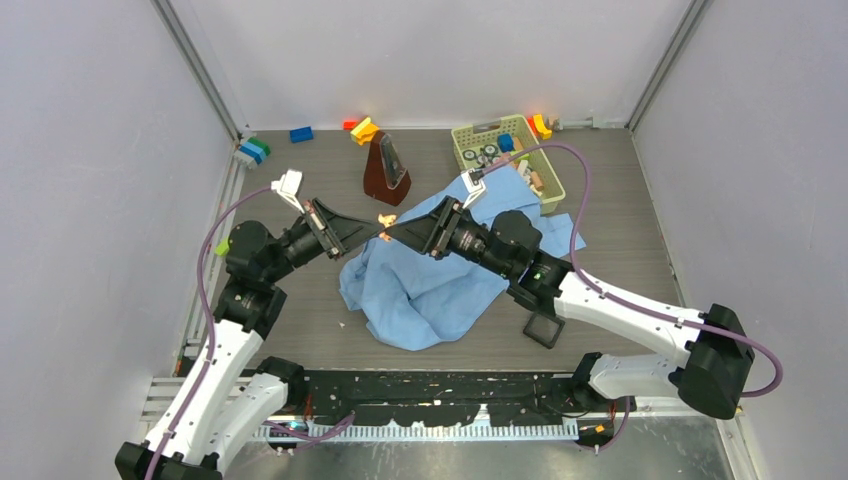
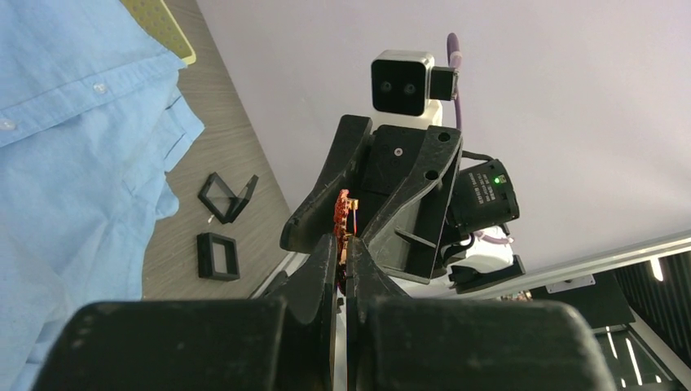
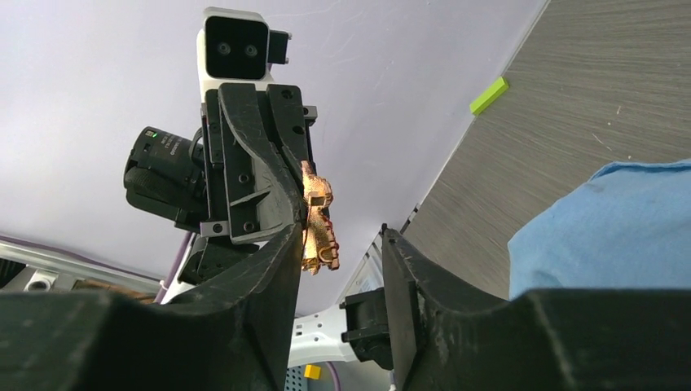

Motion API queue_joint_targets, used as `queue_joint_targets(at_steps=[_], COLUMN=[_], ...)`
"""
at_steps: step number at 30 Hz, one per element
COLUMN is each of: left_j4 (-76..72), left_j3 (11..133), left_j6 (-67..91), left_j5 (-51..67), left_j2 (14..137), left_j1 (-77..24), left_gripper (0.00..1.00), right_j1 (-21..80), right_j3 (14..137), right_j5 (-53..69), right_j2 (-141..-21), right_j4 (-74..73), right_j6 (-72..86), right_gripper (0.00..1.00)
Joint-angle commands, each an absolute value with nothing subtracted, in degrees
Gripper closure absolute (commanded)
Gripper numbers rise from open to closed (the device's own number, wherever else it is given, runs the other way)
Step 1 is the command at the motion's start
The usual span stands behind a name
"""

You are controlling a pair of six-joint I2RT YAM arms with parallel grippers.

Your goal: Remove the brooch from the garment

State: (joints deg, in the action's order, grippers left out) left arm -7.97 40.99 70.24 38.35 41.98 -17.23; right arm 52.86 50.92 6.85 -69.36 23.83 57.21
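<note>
The light-blue garment (image 1: 440, 280) lies crumpled in the middle of the table; it also shows in the left wrist view (image 2: 65, 122) and the right wrist view (image 3: 603, 220). The small orange-gold brooch (image 1: 386, 220) is in the air above the garment's left edge, clear of the cloth. My left gripper (image 1: 376, 233) is shut on the brooch (image 2: 343, 216), its fingertips pinching the lower part. My right gripper (image 1: 396, 233) faces it tip to tip and is open; the brooch (image 3: 318, 220) stands against the tip of its left finger (image 3: 285, 252), apart from the right finger.
A brown pyramid-shaped metronome (image 1: 385, 168) stands behind the grippers. A yellow-green basket (image 1: 553, 190) with small items sits at the back right, touching the garment. A black open box (image 1: 544, 328) lies near the right arm. Toy blocks (image 1: 301, 134) lie along the back wall.
</note>
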Motion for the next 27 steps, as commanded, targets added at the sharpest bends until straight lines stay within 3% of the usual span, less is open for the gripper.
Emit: queue_joint_targets(at_steps=[1, 5, 8, 15, 19, 22, 25, 27], left_j4=[-7.02, -5.65, -4.51, -0.87, 1.08, 5.37, 8.81, 9.95], left_j3=[43.26, 43.68, 43.83, 43.85, 43.04, 42.82, 42.19, 41.74], left_j6=[67.33, 65.88, 64.88, 60.58, 58.29, 54.75, 51.11, 49.24], left_j5=[38.34, 37.43, 36.88, 36.44, 36.47, 35.87, 34.18, 31.87], left_j2=[40.48, 39.93, 39.77, 39.81, 40.16, 41.02, 43.2, 45.3], left_j1=[-17.31, -17.31, -17.31, -17.31, -17.31, -17.63, -20.76, -24.9], left_gripper=[1.0, 1.0, 1.0, 1.0, 1.0, 1.0, 1.0, 1.0], right_j1=[52.83, 52.83, 52.82, 52.74, 52.4, 52.25, 52.07, 51.77], right_j3=[52.13, 51.6, 50.45, 49.08, 47.59, 47.62, 51.05, 52.74], right_j5=[1.09, -3.01, -3.72, -4.78, -7.0, -10.88, -16.77, -20.61], right_j2=[-67.39, -66.43, -65.84, -62.02, -57.45, -54.09, -52.35, -51.82], right_j4=[21.07, 16.4, 15.89, 12.8, 8.45, -1.02, -16.05, -25.59], right_j6=[57.24, 58.48, 59.46, 58.47, 57.0, 55.44, 55.24, 55.15], right_gripper=[0.56, 0.61, 0.6, 0.33, 0.3, 0.26, 0.13, 0.11])
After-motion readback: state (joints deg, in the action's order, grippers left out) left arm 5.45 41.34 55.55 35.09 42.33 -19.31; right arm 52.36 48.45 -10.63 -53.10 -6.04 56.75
